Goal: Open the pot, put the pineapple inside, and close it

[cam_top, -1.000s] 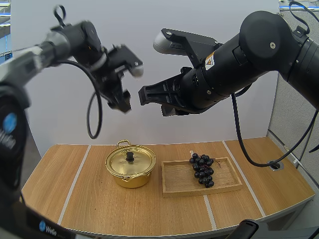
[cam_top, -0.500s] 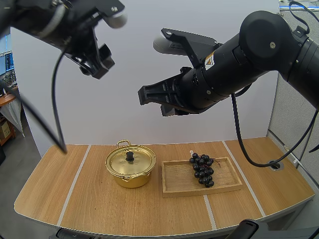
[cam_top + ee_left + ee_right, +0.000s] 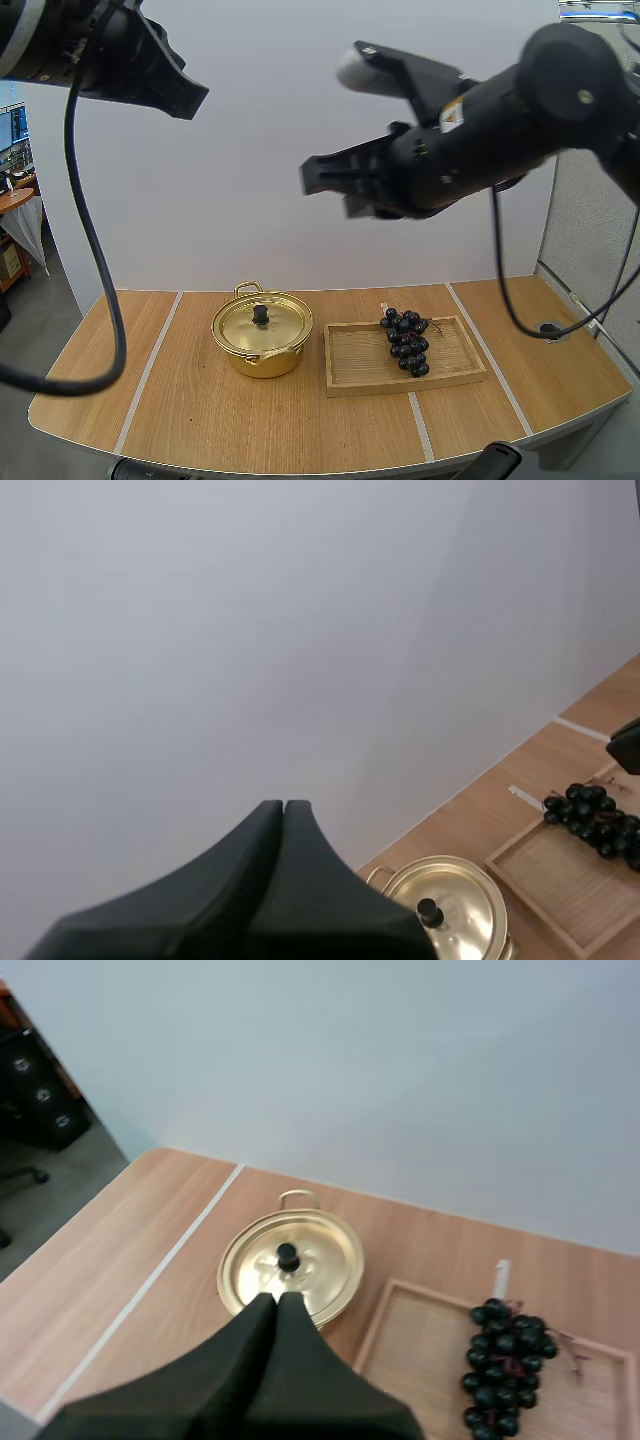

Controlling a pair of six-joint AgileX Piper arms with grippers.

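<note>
A shiny gold pot [image 3: 250, 362] is seen upright on the table [image 3: 200, 420], closed by its lid [image 3: 278, 328], which is topped by a black knob [image 3: 260, 315]. Loop handles are set at its 12 and 6 o'clock. A bunch of dark grapes [image 3: 406, 340] is laid at the pot's 3 o'clock, inside a wooden tray [image 3: 360, 368].

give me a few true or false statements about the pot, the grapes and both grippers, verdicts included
1. The lid is on the pot. True.
2. The grapes lie in the pot. False: they lie on the wooden tray.
3. The left gripper is shut on nothing. True.
4. The right gripper holds the lid's knob. False: it is shut on nothing, high above the table.
</note>
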